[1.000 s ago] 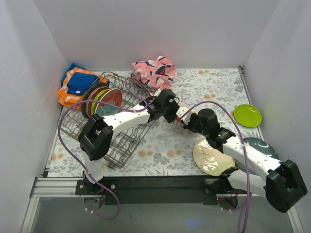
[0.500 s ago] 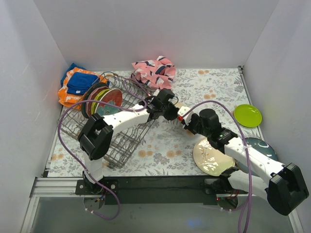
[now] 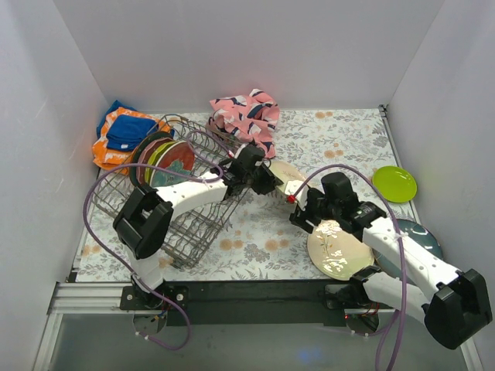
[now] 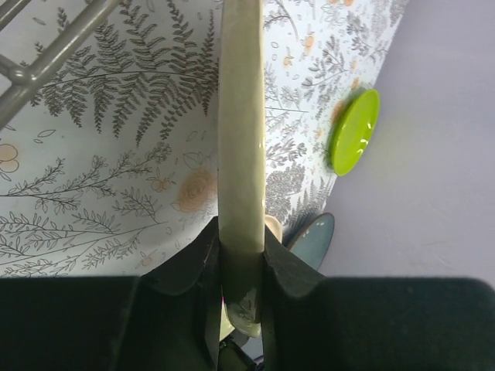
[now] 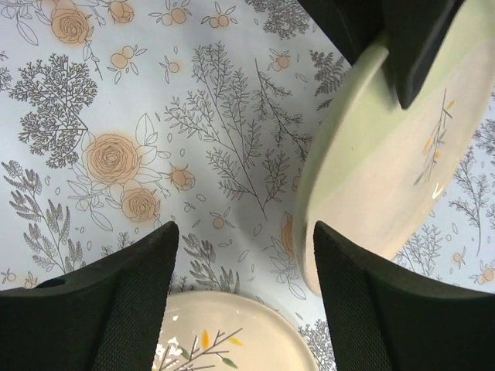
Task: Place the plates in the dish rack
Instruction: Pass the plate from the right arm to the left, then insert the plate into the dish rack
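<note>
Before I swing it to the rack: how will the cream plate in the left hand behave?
The cream plate looks rigid and glazed, likely ceramic: it should not flex but could chip on the dish rack wires. The left hand pinches only its rim, so it may pivot or slip.

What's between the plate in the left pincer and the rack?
Nothing visible. The cream plate in the left pincer hangs just beside the dish rack; the racked plates stand at its far end.

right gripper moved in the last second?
Yes. The right gripper has pulled back toward the near edge, closer to the cream plate lying flat, and its jaws are open.
</note>
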`<state>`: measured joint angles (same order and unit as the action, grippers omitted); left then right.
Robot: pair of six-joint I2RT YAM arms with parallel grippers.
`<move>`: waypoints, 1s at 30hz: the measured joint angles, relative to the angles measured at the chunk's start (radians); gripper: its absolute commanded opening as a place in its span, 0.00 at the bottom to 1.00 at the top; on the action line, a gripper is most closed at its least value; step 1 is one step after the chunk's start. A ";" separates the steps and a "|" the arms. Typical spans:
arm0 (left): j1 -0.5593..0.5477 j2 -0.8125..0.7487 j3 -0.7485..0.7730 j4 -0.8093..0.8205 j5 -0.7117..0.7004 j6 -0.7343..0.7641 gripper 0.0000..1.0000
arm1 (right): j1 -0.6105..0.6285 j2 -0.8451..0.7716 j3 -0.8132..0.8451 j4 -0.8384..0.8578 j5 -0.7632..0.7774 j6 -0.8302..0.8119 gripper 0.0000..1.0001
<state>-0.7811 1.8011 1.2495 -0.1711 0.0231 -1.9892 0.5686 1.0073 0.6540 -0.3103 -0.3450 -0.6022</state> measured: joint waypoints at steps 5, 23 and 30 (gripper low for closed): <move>0.022 -0.057 -0.029 0.032 0.060 0.047 0.00 | -0.109 -0.078 0.041 -0.088 -0.068 -0.039 0.81; 0.103 -0.381 -0.080 -0.043 0.315 0.390 0.00 | -0.367 -0.116 0.090 -0.113 -0.076 0.086 0.85; 0.166 -0.514 -0.079 -0.172 0.306 0.521 0.00 | -0.379 -0.108 0.161 -0.105 -0.088 0.138 0.86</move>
<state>-0.6155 1.2869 1.1709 -0.3428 0.3286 -1.4677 0.1894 0.8997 0.8150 -0.4156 -0.4328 -0.4641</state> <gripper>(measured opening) 0.176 0.855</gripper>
